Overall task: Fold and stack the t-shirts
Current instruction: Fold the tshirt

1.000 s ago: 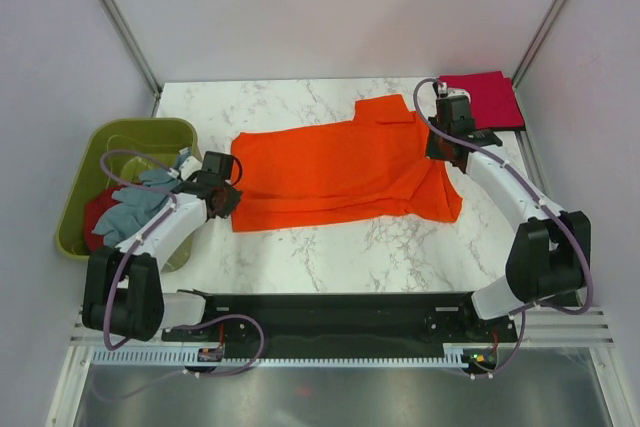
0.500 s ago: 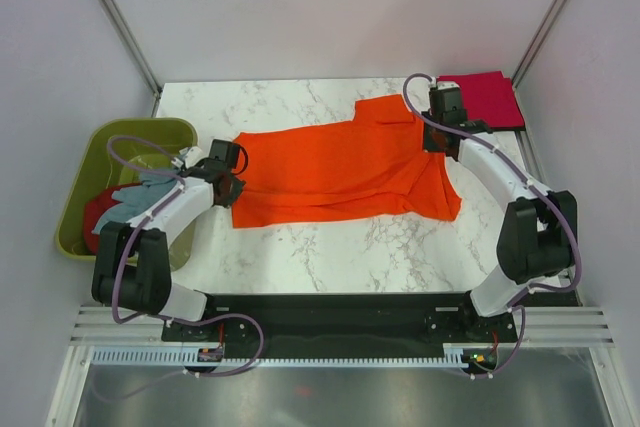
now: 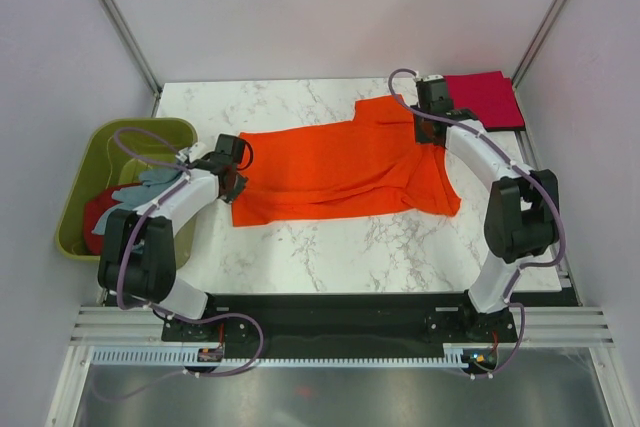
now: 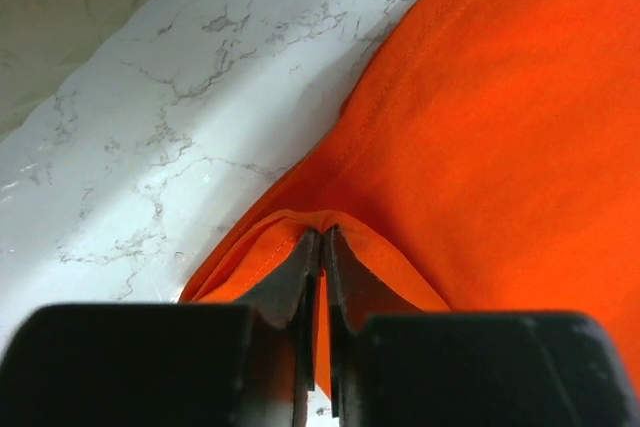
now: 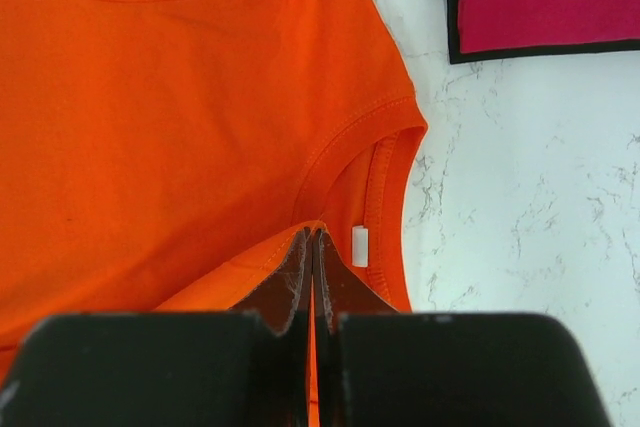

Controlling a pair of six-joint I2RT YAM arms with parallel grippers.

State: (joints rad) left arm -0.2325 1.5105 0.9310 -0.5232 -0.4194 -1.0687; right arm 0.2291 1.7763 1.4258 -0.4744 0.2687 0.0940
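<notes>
Four shirts show. An orange shirt [image 3: 340,167] is spread wide across mid-frame on the table [image 3: 300,247], and a crimson shirt [image 3: 490,97] lies folded at upper right. A grey-blue shirt [image 3: 150,179] and a red shirt [image 3: 97,215] are bunched in the one tub [image 3: 140,125] at left; the red one is mostly hidden, so it is probably a shirt.

Two arms curve inward. The left gripper [image 4: 320,239] pinches the orange shirt's left hem into a ridge. The right gripper [image 5: 312,235] pinches the cloth just beside the collar. The cloth lies mostly flat, rumpled at its right end.

Left end effector [image 4: 320,239], right end effector [image 5: 312,235]: both clamped.
</notes>
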